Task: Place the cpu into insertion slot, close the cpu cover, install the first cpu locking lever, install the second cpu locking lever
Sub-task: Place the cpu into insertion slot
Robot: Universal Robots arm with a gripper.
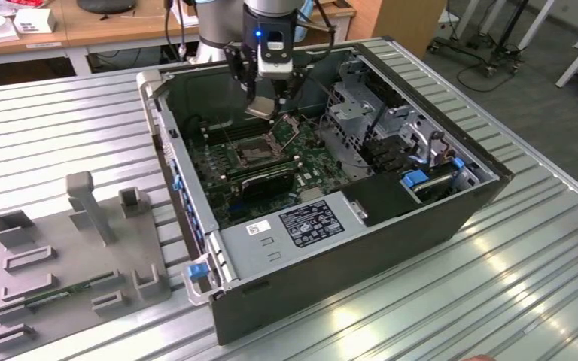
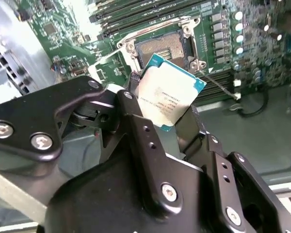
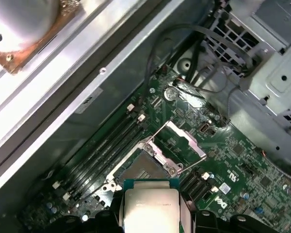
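My gripper hangs inside the open computer case, shut on the cpu. The cpu is a flat square chip with a silvery top and a teal edge, pinched between two black fingers. It hovers tilted above the insertion slot, apart from it. The slot is a dark square socket in a silver frame on the green board, and it stands bare. The cpu cover is swung up beside the socket. In the first wrist view the cpu sits just short of the socket's edge.
Black memory slots run alongside the socket. A metal drive cage and a silver power supply crowd the case interior. On the slatted table, a grey fixture tray lies at the exterior view's left.
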